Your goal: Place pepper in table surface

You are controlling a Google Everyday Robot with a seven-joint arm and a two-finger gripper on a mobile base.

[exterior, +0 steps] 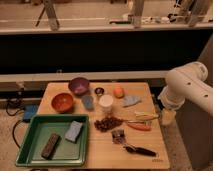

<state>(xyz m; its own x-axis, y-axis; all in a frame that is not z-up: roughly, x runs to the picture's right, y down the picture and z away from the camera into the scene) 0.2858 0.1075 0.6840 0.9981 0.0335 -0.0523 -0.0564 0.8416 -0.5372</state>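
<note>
The pepper (139, 126) is slim and orange-red and lies flat on the table surface (100, 157), near its right edge. A pale yellow elongated item (145, 116) lies just behind it. My white arm (187, 85) comes in from the right and bends down. The gripper (167, 118) at its end hangs by the table's right edge, a little to the right of the pepper and apart from it.
A green tray (35, 152) at the front left holds a blue sponge (74, 131) and a brown bar (51, 145). Purple bowl (79, 85), orange bowl (62, 102), round orange fruit (118, 92), white jar (105, 103), grey-blue cloth (131, 101), brown cluster (107, 123), black-handled utensil (139, 149).
</note>
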